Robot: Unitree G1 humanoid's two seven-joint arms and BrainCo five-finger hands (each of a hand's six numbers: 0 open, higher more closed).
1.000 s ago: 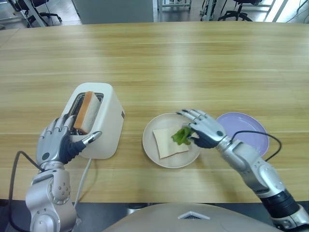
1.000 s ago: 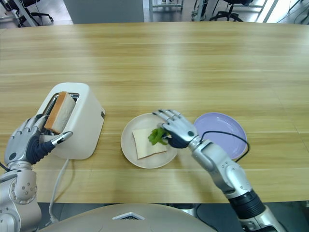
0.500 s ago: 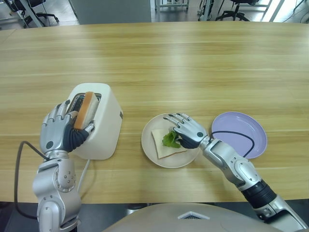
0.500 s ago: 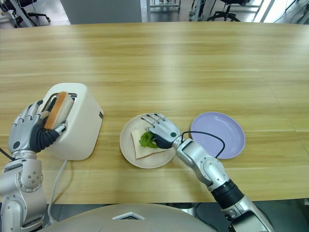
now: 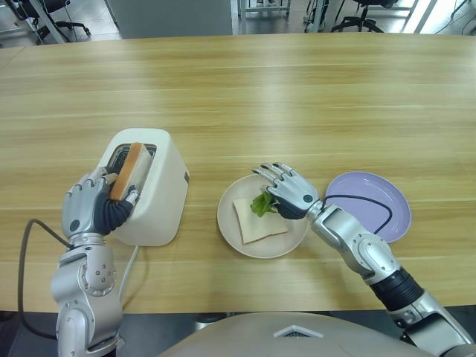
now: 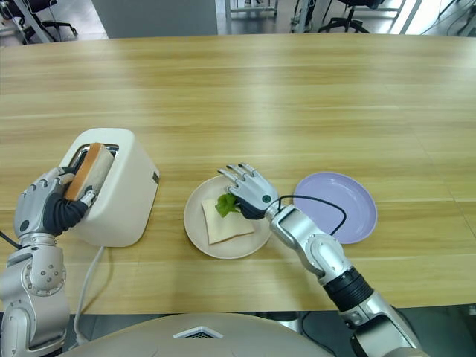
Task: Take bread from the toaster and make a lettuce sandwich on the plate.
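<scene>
A white toaster [image 5: 162, 202] stands at the left with a browned bread slice [image 5: 130, 165] sticking up from its slot. My left hand [image 5: 95, 210] is at the toaster's near left side, its fingers curled around that slice. To the right, a beige plate [image 5: 265, 250] holds a pale bread slice [image 5: 256, 223]. My right hand [image 5: 288, 195] hovers over the plate's far right part, pinching a green lettuce leaf [image 5: 261, 204] that hangs at the far edge of the slice.
An empty purple plate [image 5: 379, 202] lies right of the beige plate, with a black cable [image 5: 357, 199] from my right wrist looping over it. The toaster's white cord [image 5: 131, 266] runs toward the table's near edge. Bare wooden table stretches behind.
My left hand has closed its fingers around the slice in the toaster. My right hand has carried the lettuce leftward across the plate, then slightly farther back.
</scene>
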